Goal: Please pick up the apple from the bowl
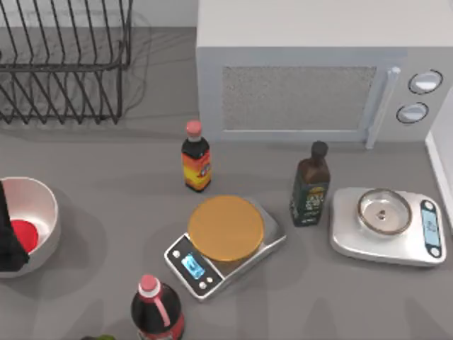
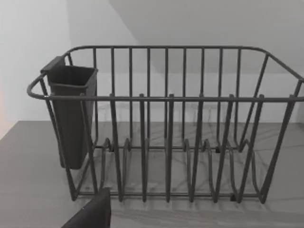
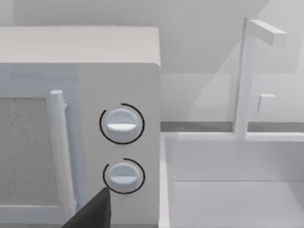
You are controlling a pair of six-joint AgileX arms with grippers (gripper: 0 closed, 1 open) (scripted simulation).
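Near edge of the counter first: a red-capped bottle (image 1: 156, 313), then the orange scale (image 1: 225, 244) mid-counter, neither in your way. Now the left edge, where it counts: the bowl (image 1: 44, 202) sits there with the apple (image 1: 25, 233) inside, low against its left wall. Your left gripper (image 1: 8, 241) hangs over the bowl, just beside the apple, and I cannot tell whether it's open or closed. I'd call this the reach, with no lift yet. Next you need to centre on the fruit, drop in clear of the rim, and close. The right gripper (image 3: 92, 213) is parked facing the microwave (image 3: 118, 71) at the far right, its state also unclear.
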